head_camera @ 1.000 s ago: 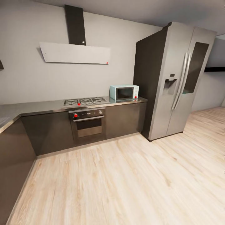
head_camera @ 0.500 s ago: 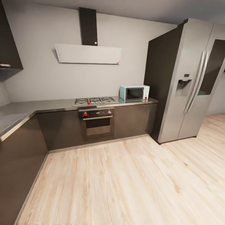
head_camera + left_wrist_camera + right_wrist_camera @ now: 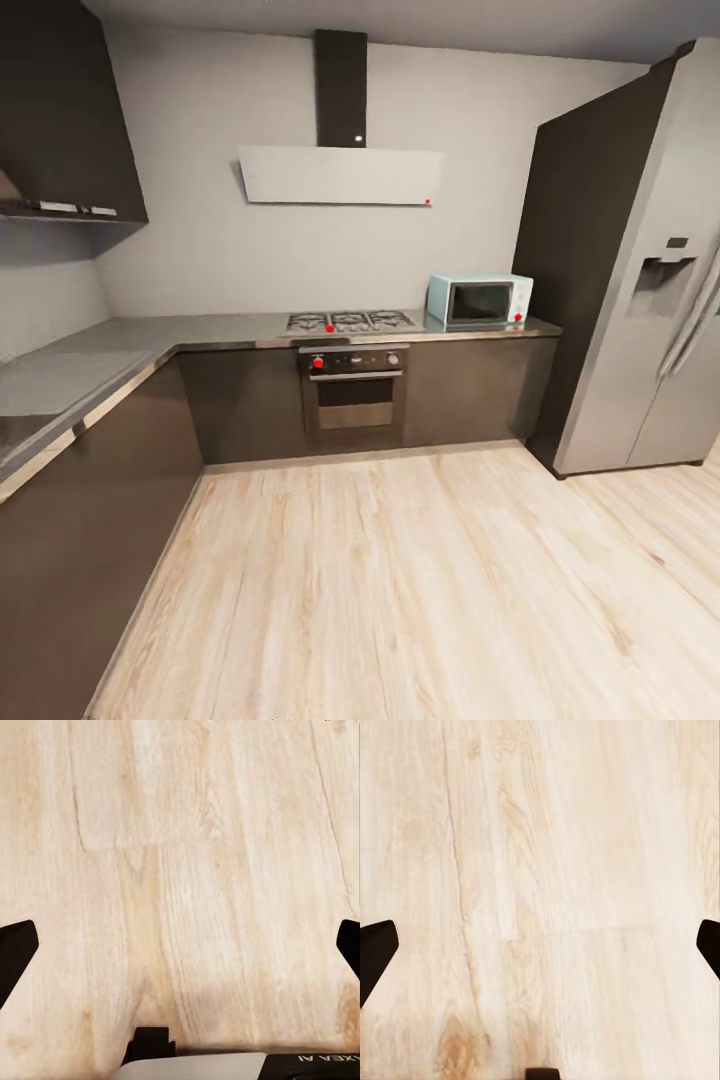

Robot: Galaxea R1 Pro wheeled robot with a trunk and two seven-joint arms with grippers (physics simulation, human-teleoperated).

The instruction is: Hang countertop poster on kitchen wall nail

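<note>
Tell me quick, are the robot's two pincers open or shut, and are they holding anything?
Left pincer: open, holding nothing, over the wooden floor.
Right pincer: open, holding nothing, over the floor too.

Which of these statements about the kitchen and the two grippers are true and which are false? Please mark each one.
1. The microwave stands on the counter between the hob and the fridge. True.
2. The oven sits directly under the microwave. False: it sits under the hob, and the microwave is off to the side.
3. The left gripper is open, with only wooden floor between its fingertips. True.
4. The right gripper is shut on a poster. False: it is open and holds nothing.
5. The extractor hood hangs above the fridge. False: it hangs on the wall above the hob.
</note>
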